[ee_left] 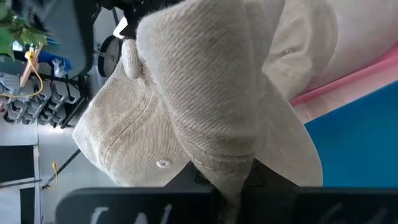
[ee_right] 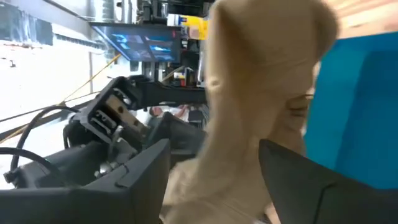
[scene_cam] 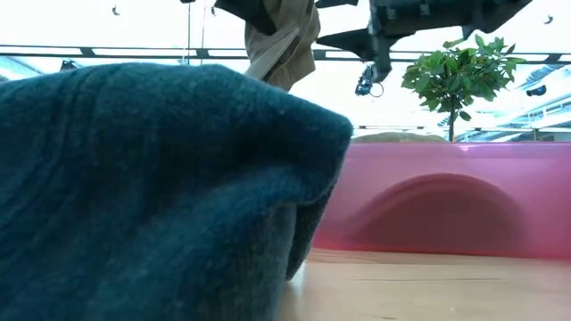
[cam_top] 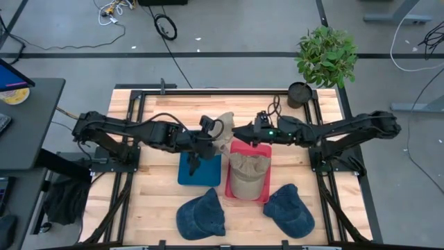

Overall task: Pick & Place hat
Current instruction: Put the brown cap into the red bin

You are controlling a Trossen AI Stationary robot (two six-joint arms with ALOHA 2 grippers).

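Observation:
A beige hat is lifted above the table between the two arms, over the far ends of the blue tray and the red tray. My left gripper comes from the table's left and is shut on it. My right gripper comes from the right and is open; in the right wrist view its fingers stand on either side of the hat, and I cannot tell if they touch it. A second beige hat lies in the red tray. My left gripper holds the beige hat by a bunched fold of its cloth, pinched between the two fingers, which the hat itself mostly covers. The fingers come slanting down from the table's left. The hat is lifted clear and hangs crumpled around the fingers.
Two blue denim hats lie near the table's near edge; one fills the low view's foreground. A potted plant stands at the far right corner. Bare wood lies left of the blue tray.

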